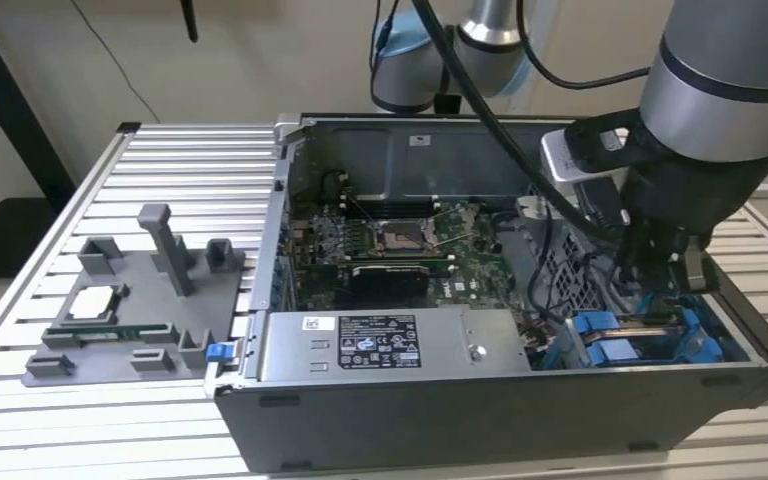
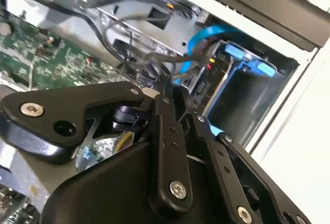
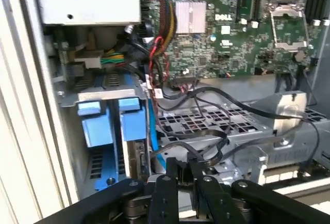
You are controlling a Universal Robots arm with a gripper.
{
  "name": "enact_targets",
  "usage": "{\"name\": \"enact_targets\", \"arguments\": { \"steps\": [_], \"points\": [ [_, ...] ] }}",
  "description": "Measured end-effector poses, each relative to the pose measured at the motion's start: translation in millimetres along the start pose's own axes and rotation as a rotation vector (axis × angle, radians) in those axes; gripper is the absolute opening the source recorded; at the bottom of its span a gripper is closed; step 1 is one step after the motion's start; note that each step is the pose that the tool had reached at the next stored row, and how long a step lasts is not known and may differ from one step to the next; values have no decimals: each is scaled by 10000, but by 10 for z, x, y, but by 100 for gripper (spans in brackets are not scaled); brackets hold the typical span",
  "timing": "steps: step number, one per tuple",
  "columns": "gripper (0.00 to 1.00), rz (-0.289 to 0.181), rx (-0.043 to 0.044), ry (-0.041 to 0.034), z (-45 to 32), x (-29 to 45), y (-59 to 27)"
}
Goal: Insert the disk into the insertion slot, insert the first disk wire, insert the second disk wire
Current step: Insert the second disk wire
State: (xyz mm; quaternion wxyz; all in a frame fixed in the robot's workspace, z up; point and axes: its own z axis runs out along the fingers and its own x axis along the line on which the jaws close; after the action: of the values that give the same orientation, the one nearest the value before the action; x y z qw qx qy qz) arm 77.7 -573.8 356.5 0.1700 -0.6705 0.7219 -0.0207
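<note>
In the first wrist view the disk (image 3: 132, 123), in its blue frame, stands inside the insertion slot of the grey drive cage (image 3: 103, 82), beside a second blue caddy (image 3: 95, 127). My gripper (image 3: 184, 166) hangs just behind the disk's rear edge, its black fingers (image 3: 171, 168) nearly together. In the second wrist view the gripper (image 2: 173, 95) has its tips against a black wire connector (image 2: 197, 85) at the disk's connector edge, with black wires (image 2: 154, 58) leading off. The exterior view shows the gripper (image 1: 659, 288) just behind the cage and its blue frames (image 1: 608, 338).
The open case (image 1: 491, 420) lies on a slatted table. A motherboard (image 1: 384, 240) and a power supply (image 1: 384, 345) fill the case's middle and near side. Loose black cables (image 3: 206, 131) cross a perforated plate. A blue cable (image 2: 206, 32) loops by the cage. A grey fixture (image 1: 131, 310) stands at the exterior view's left.
</note>
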Motion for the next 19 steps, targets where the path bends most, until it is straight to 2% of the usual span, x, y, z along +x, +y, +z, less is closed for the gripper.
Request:
{"name": "enact_targets", "arguments": {
  "steps": [4, 6, 7, 9, 12, 15, 19],
  "points": [
    [0, -144, -225, 695, 4, 1, -14],
    [0, -200, -363, 969, 7, 1, -29],
    [0, -215, -428, 1036, 14, 0, -45],
    [0, -227, -483, 1071, 49, 1, -111],
    [0, -253, -505, 1074, 123, 7, -204],
    [0, -279, -508, 1099, 174, 16, -210],
    [0, -282, -508, 1097, 176, 21, -210]
  ]
}}
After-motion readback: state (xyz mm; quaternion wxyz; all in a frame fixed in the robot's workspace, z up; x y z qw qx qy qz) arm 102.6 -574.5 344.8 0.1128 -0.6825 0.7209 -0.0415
